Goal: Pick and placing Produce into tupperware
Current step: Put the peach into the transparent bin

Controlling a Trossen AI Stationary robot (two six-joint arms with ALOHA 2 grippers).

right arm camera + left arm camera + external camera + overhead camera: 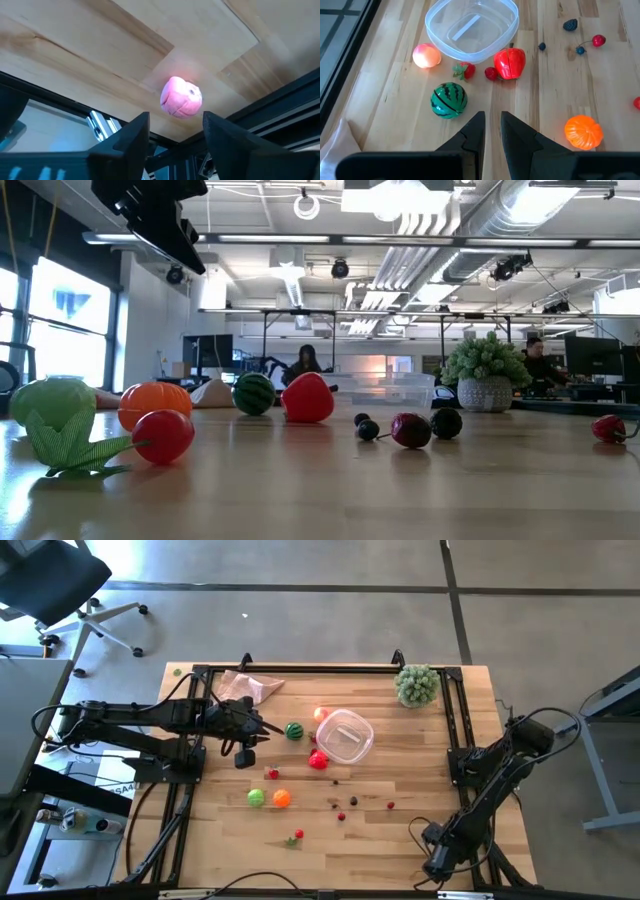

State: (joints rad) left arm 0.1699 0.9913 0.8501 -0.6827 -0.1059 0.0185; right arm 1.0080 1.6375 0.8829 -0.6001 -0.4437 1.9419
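Note:
The clear tupperware stands empty on the wooden table, right of centre. Produce lies around it: a striped green ball, a peach-coloured ball, a red piece, an orange ball, a green ball and small dark berries. My left gripper hovers just left of the striped ball, open by a narrow gap, with nothing in it. My right gripper is at the table's near right corner, open above a pink round piece, without touching it.
A bushy pale-green plant stands at the far right corner and a beige cloth lies at the far left. A black metal frame runs around the table. A small red piece with a green leaf lies near the front edge.

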